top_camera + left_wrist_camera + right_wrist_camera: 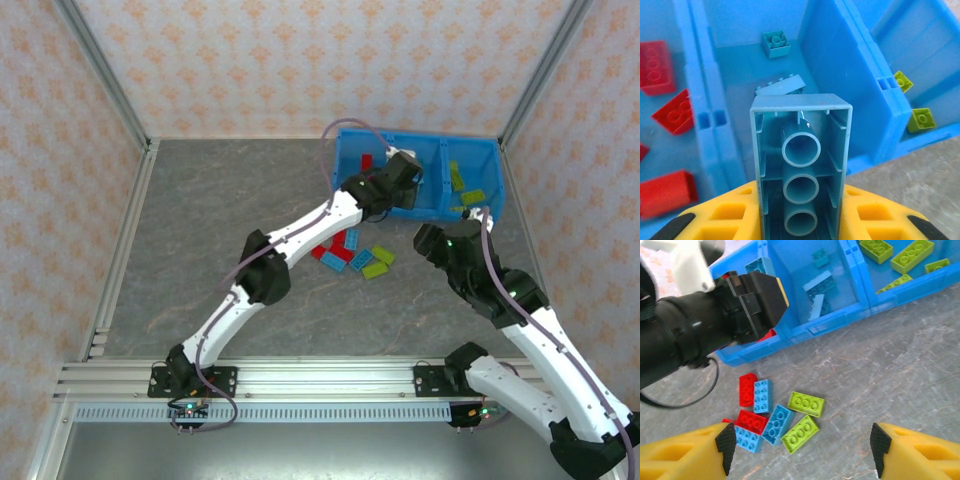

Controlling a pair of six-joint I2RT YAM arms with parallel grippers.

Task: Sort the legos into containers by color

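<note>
**Top view.** The bin [490, 160] is the reference. The left gripper [405, 168] hangs over the bin's middle compartment. The right gripper [475, 218] sits just outside the bin's near right corner. Loose legos [350, 255] lie on the desk [200, 220], near the bin's near left corner.

**Left wrist view.** The left gripper is drawn narrow and clamps one light blue brick [801, 150] by its two long side walls. The brick's hollow underside faces the camera and shows three round tubes in a row. The brick is above the bin's middle compartment, where three blue pieces [776, 43] already lie. The compartment to the left holds red pieces [675, 112]. The compartment to the right holds green pieces [921, 120].

**Right wrist view.** The right gripper's jaws stand wide with nothing between them. The loose legos lie just outside the bin's near wall, flat with studs up, in red, light blue and lime green. Several of them touch edge to edge.

**Handling (judgement).**
- The bricks look like light, rigid, thin-walled plastic and are unlikely to break.
- The side walls are smooth and may slip under a weak pinch.
- Grip across the short width, on the long side walls near mid-length.
- Avoid the studded top.
- Where bricks touch, a finger may not fit between them, so take an outer one first.
</note>
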